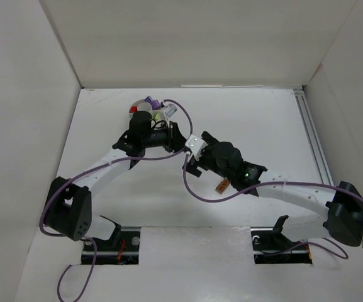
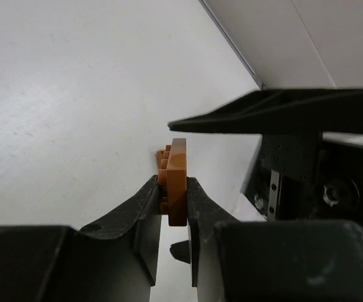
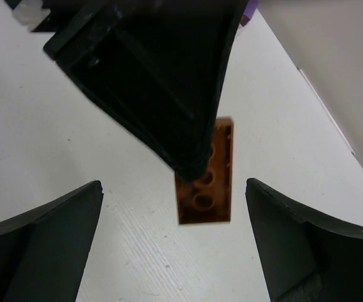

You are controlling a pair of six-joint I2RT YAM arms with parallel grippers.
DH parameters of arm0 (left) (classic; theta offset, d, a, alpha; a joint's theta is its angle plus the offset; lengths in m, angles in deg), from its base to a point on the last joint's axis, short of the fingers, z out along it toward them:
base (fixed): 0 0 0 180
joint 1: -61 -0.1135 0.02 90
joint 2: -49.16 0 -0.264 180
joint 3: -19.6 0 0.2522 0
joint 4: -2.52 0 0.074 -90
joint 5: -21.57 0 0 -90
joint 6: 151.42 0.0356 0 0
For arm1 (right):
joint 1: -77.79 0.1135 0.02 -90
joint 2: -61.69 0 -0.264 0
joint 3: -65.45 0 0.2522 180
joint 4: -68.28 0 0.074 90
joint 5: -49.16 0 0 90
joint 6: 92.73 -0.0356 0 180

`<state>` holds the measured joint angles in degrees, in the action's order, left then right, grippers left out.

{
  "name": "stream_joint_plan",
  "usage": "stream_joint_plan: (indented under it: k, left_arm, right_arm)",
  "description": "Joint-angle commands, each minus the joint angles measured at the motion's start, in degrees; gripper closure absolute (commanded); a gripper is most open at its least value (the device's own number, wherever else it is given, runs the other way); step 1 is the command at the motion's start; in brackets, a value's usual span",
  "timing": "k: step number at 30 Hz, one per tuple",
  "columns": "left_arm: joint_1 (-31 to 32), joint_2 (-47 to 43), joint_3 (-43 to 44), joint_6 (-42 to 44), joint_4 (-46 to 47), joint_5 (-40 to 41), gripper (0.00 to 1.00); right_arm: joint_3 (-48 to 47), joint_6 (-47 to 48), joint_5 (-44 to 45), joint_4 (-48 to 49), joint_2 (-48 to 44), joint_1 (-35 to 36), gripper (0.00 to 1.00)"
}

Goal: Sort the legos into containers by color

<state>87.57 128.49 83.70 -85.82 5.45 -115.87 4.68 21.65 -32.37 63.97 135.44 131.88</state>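
Brick (image 2: 178, 157), orange-brown, is pinched on edge in your left gripper (image 2: 173, 189); your right gripper (image 3: 173, 189) stands wide open either side, clear of it. White dish (image 1: 138, 103) lies just beyond your left gripper.

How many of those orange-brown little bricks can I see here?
2 orange-brown bricks. One is pinched in the left arm's jaws; the other lies on the table by the right arm. More may hide under the arms.
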Motion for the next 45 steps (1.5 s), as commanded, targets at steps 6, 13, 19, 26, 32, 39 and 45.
stream_joint_plan:
  k: [6, 13, 19, 26, 32, 39, 45]
  left_arm:
    - [-5.9, -0.2, 14.1, 6.4, -16.0, 25.7, 1.00]
    - [-12.5, 9.0, 25.2, 6.4, -25.4, 41.2, 1.00]
    - [-13.0, 17.8, 35.0, 6.4, -32.7, 50.2, 1.00]
    - [-14.6, 21.6, 38.8, 6.4, -33.8, 55.7, 1.00]
    - [-15.1, 21.7, 38.7, 6.9, -32.2, 52.8, 1.00]
    - [-16.3, 22.6, 40.5, 8.1, -31.4, 52.1, 1.00]
    - [-16.3, 26.6, 42.9, 8.7, -31.9, 50.2, 1.00]
  right_arm:
    - [-2.3, -2.7, 11.2, -0.9, -2.3, -1.1, 0.00]
    - [0.3, -11.1, 5.0, -7.7, -3.0, -16.1, 0.00]
    - [0.9, -13.3, 1.4, -13.9, -2.0, -28.6, 0.00]
    - [1.9, -13.3, -2.4, -14.6, -1.9, -33.2, 0.00]
    - [2.4, -13.3, -2.9, -14.6, -2.5, -34.2, 0.00]
    - [2.4, -13.3, -3.5, -14.6, -2.0, -35.3, 0.00]
    - [2.4, -13.3, -4.0, -14.6, -1.9, -35.3, 0.00]
